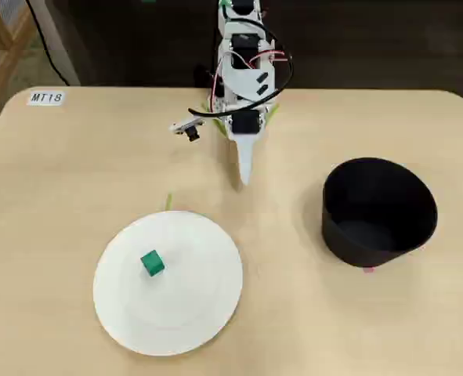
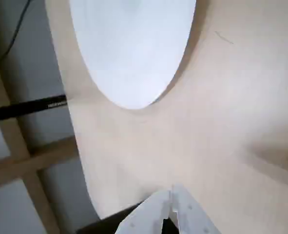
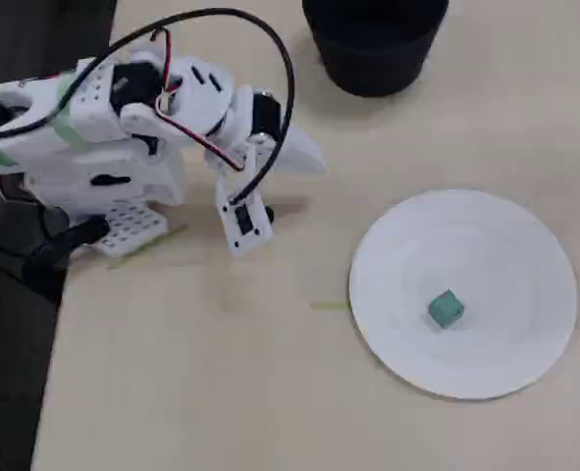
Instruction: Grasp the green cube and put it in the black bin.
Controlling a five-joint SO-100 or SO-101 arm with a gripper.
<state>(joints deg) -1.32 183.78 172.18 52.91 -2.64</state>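
The green cube [image 1: 152, 263] lies on the white plate [image 1: 207, 305], left of the plate's centre in a fixed view, near the table's [image 1: 74, 180] front edge, while the black bin [image 1: 378, 213] stands by the right edge. The gripper [image 1: 244, 177], empty with its fingers pressed together, hangs near the far edge. Risk: such a small cube could skid across the smooth plate if one finger touches it first, or the descending fingers could catch the plate rim.
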